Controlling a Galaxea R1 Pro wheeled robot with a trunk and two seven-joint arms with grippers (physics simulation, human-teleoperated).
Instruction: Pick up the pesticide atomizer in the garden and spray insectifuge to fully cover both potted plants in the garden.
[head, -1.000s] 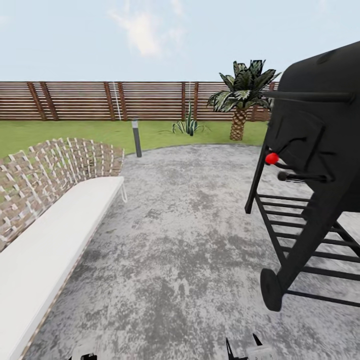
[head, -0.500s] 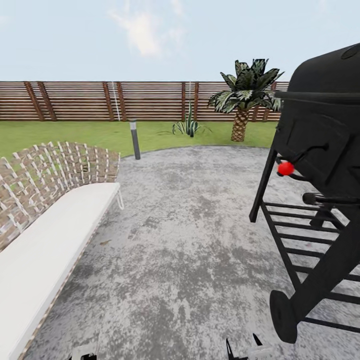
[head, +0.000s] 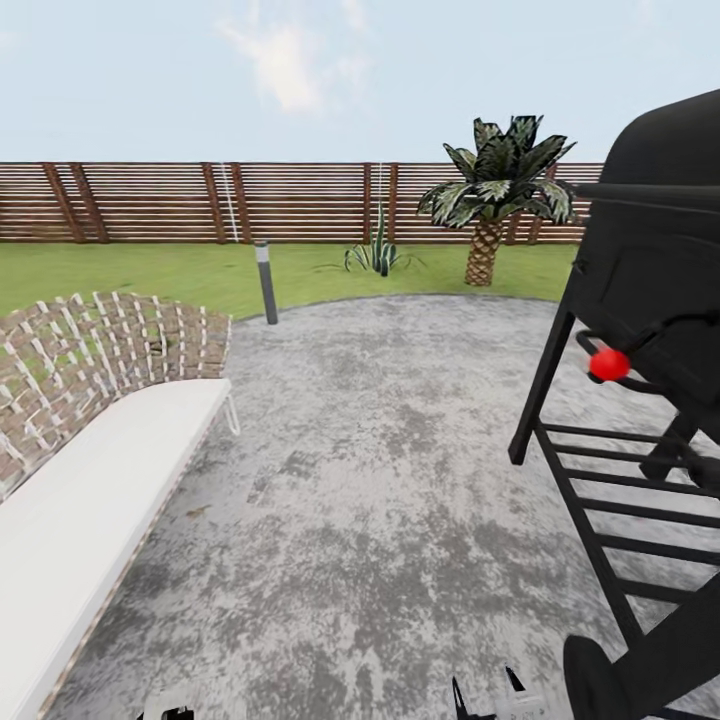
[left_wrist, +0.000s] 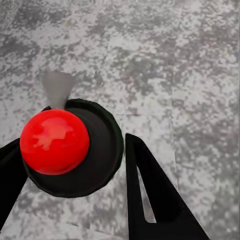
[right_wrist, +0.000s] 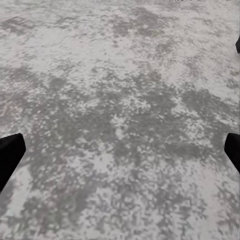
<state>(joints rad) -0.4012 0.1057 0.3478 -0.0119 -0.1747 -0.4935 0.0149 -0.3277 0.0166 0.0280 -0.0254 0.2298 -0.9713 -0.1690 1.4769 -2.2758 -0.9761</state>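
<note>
Black barbecue grill (head: 650, 330) with red knob (head: 608, 365) at right; white-cushioned woven bench (head: 90, 440) left; grey bollard (head: 266, 282), palm (head: 495, 195) beyond.

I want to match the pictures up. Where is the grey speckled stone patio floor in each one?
Head view: the grey speckled stone patio floor covers the middle and bottom, between the white cushioned bench and the black metal grill.
Left wrist view: it is the ground behind the black fingers.
Right wrist view: it lies beneath the open right hand.
Shared landmark: the right hand at the head view's bottom edge.
</note>
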